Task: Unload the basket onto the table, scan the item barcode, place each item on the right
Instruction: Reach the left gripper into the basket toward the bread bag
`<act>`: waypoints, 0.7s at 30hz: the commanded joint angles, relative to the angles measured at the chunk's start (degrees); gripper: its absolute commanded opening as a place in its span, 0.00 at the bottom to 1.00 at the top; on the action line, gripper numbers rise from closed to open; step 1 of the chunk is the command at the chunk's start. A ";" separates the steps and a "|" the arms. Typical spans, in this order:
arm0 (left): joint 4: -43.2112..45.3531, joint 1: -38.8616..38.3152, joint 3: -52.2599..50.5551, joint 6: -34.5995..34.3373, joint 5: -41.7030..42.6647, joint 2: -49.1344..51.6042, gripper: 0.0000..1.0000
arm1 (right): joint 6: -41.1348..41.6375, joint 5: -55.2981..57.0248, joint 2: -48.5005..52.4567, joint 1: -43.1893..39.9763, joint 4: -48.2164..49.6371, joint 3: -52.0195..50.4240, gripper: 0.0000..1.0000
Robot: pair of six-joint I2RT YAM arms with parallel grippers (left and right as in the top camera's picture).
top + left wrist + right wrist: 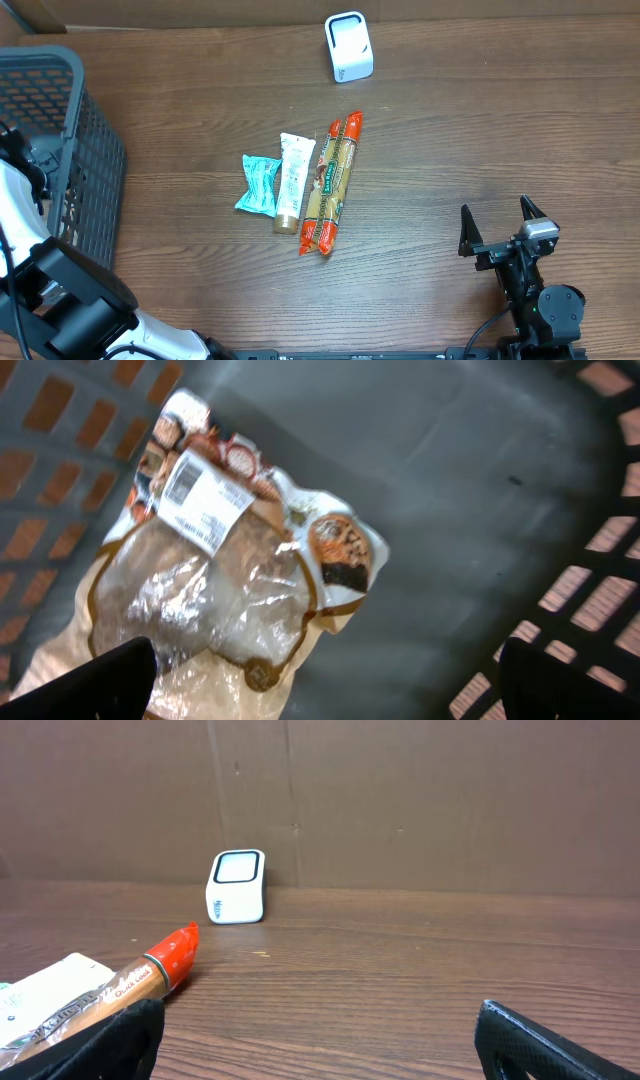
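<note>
1. The left arm (20,210) rises from the near left edge of the surface (450,130) and reaches over into the dark mesh basket (95,170) at the far left.
2. The left wrist view looks almost straight down at the basket floor. The left gripper (320,685) is spread wide, its two dark fingertips (100,680) sitting at the lower corners of the view with nothing clamped between them.
3. A clear plastic packet (220,590) lies flat on the basket floor below that gripper. Its white barcode label (205,495) faces up, and its near end lies beside the left fingertip. I cannot tell whether they touch.
4. The right arm (545,305) sits low at the near right corner, pointing away across the surface towards the back wall.
5. The right gripper (496,215) is likewise fully parted and holds nothing, hovering just above bare wood, well apart from every item.
6. The white scanner (348,47) stands upright near the far edge, right of centre, well ahead and to the left of the right gripper.
7. Near the middle of the surface three kinds of item lie side by side: a teal packet (258,185) on the left, a white tube (294,183) just beside it, then one long orange-ended pack.
8. The tip of the orange-ended pack points roughly towards the scanner.
</note>
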 commanded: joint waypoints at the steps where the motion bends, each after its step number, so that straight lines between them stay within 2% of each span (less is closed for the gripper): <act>1: -0.66 0.63 0.98 2.97 2.34 -0.13 1.00 | -0.24 0.55 -0.57 0.35 0.31 -0.61 1.00; 10: -0.70 1.68 -1.60 3.21 -2.38 -0.13 1.00 | -0.26 0.55 -0.57 0.35 0.31 -0.61 1.00; 14: 1.18 1.84 -4.96 5.62 -4.35 -0.13 0.95 | -0.24 0.55 -0.57 0.35 0.31 -0.61 1.00; 17: 3.89 1.84 -8.61 5.53 -9.40 -0.13 0.97 | -0.24 0.55 -0.57 0.35 0.31 -0.61 1.00; 21: 7.56 1.88 -12.31 5.53 -11.82 -0.13 0.99 | -0.24 0.55 -0.57 0.35 0.31 -0.61 1.00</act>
